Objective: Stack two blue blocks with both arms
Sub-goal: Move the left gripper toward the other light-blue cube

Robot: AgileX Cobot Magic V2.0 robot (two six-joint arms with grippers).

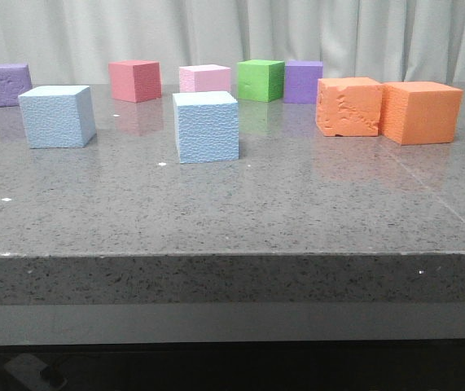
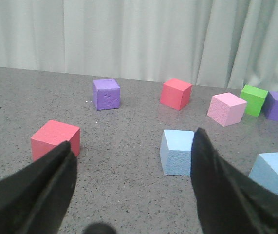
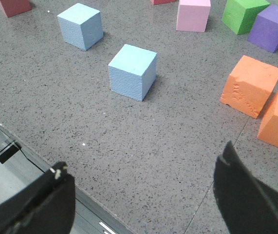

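Note:
Two pale blue foam blocks sit apart on the grey table. In the front view one block (image 1: 58,116) is at the left and the other (image 1: 207,126) is near the middle. The left wrist view shows the left one (image 2: 177,151) just beyond my left gripper (image 2: 133,151) and the middle one (image 2: 276,174) partly behind a finger. The right wrist view shows the middle block (image 3: 132,71) and the left block (image 3: 81,26), both well beyond my right gripper (image 3: 143,168). Both grippers are open and empty. Neither gripper shows in the front view.
Purple (image 1: 8,85), red (image 1: 135,80), pink (image 1: 204,78), green (image 1: 261,80) and purple (image 1: 303,81) cubes line the back. Two orange cubes (image 1: 388,109) stand at the right. A second red cube (image 2: 56,139) lies near my left gripper. The table's front edge (image 3: 41,163) passes beneath my right gripper.

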